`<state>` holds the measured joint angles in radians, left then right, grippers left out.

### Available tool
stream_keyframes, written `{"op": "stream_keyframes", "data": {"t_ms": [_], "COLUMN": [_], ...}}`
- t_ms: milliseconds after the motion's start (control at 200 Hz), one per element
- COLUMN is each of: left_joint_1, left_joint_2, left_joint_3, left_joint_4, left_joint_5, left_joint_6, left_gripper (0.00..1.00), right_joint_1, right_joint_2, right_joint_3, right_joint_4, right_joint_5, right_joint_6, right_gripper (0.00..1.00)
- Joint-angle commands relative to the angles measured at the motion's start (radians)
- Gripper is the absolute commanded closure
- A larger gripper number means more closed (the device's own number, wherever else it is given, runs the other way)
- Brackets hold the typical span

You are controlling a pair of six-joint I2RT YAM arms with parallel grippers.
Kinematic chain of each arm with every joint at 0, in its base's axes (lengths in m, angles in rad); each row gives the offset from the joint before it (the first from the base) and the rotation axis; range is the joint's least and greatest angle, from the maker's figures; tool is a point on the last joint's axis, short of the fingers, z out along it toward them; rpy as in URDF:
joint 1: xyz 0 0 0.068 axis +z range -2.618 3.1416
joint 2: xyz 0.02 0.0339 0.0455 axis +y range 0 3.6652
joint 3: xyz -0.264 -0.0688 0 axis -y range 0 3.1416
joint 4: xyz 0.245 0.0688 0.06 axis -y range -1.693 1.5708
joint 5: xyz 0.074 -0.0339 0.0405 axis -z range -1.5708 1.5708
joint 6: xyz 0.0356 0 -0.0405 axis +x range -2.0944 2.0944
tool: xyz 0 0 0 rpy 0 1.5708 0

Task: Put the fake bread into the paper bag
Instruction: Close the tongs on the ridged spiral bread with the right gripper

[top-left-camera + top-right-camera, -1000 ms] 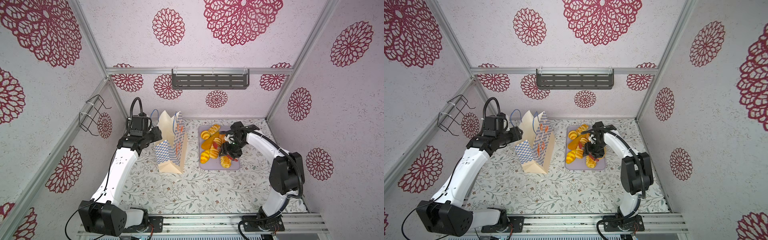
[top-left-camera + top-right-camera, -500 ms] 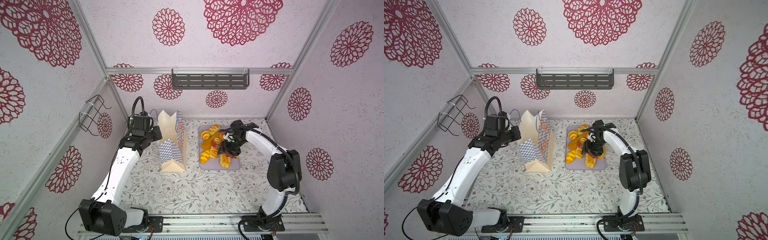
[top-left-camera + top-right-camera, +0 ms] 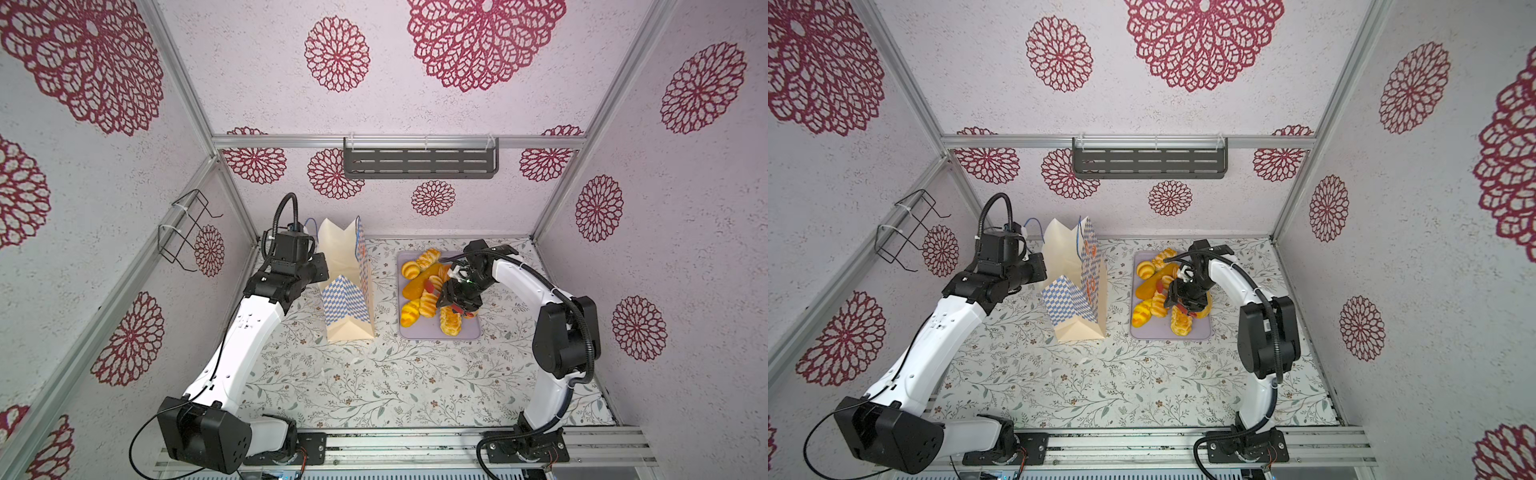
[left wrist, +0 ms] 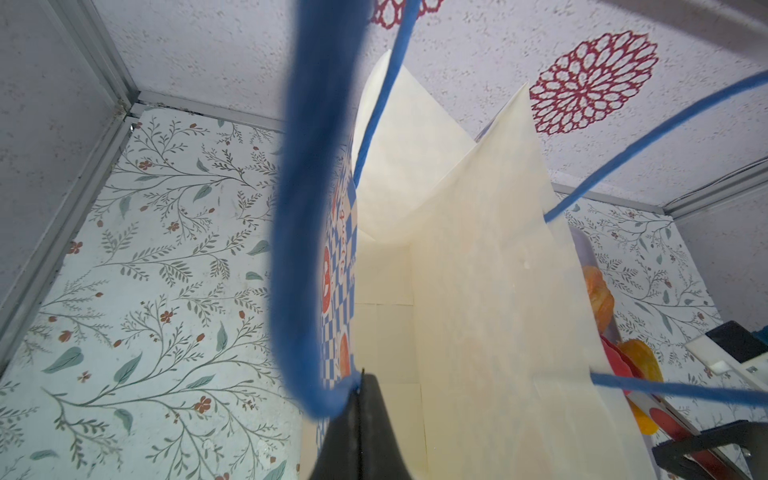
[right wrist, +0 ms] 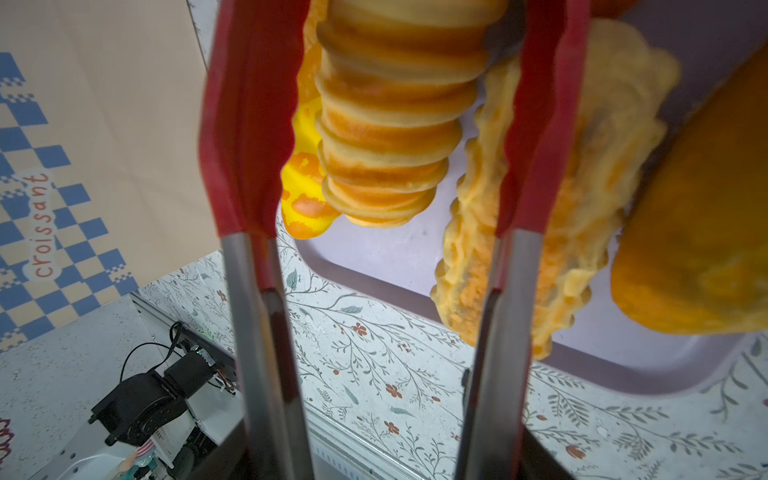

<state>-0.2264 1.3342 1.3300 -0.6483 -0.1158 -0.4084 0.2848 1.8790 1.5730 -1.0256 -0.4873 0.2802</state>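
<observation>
The paper bag [image 3: 347, 291] [image 3: 1073, 291] stands upright left of the lilac tray [image 3: 469, 332], its mouth open. My left gripper [image 3: 318, 270] [image 4: 359, 382] is shut on the bag's near rim [image 4: 478, 291], where a blue cord handle [image 4: 307, 208] comes out. Several pieces of fake bread [image 3: 451, 324] [image 3: 1144, 270] lie on the tray. My right gripper [image 3: 455, 291] [image 5: 382, 457] holds red-tipped metal tongs [image 5: 249, 124] over the tray. The tong tips flank a ridged roll [image 5: 390, 104]. I cannot tell whether they squeeze it.
A dark slotted shelf [image 3: 419, 162] hangs on the back wall and a wire rack [image 3: 185, 228] on the left wall. Floral table cover [image 3: 374, 382] stretches in front of bag and tray. A braided pastry [image 5: 582, 187] and an orange loaf [image 5: 706, 228] lie beside the roll.
My left gripper has closed on the bag's rim, and the bag stands a little more upright. The right gripper with the tongs has shifted only slightly over the tray.
</observation>
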Motion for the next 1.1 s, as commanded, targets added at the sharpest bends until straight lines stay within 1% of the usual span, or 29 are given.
{"op": "stream_keyframes", "data": {"t_ms": [0, 95, 225, 370, 430, 570, 856, 1096], "left_joint_1": [-0.011, -0.014, -0.022, -0.027, -0.029, -0.033, -0.051, -0.081], "left_joint_2": [-0.03, -0.032, -0.033, -0.032, -0.031, -0.03, -0.011, 0.0], "left_joint_3": [0.034, 0.041, 0.049, 0.06, 0.066, 0.074, 0.088, 0.095], "left_joint_4": [0.002, 0.0, -0.01, -0.022, -0.025, -0.029, -0.025, -0.025], "left_joint_5": [-0.03, -0.034, -0.048, -0.06, -0.06, -0.061, -0.049, -0.071], "left_joint_6": [0.039, 0.045, 0.057, 0.066, 0.068, 0.066, 0.059, 0.057], "left_gripper": [1.0, 1.0, 1.0, 1.0, 1.0, 1.0, 1.0, 1.0], "right_joint_1": [-0.007, -0.007, -0.009, -0.01, -0.011, -0.012, -0.016, -0.016], "right_joint_2": [0.003, 0.007, 0.006, -0.022, -0.041, -0.099, -0.227, -0.32], "right_joint_3": [0.038, 0.039, 0.032, 0.005, -0.013, -0.068, -0.143, -0.108], "right_joint_4": [-0.014, -0.003, 0.016, 0.051, 0.069, 0.109, 0.17, 0.193], "right_joint_5": [-0.028, -0.036, -0.052, -0.054, -0.053, -0.047, -0.046, -0.018], "right_joint_6": [-0.02, -0.017, -0.007, 0.013, 0.026, 0.051, 0.087, 0.103], "right_gripper": [0.37, 0.39, 0.43, 0.5, 0.55, 0.62, 0.66, 0.66]}}
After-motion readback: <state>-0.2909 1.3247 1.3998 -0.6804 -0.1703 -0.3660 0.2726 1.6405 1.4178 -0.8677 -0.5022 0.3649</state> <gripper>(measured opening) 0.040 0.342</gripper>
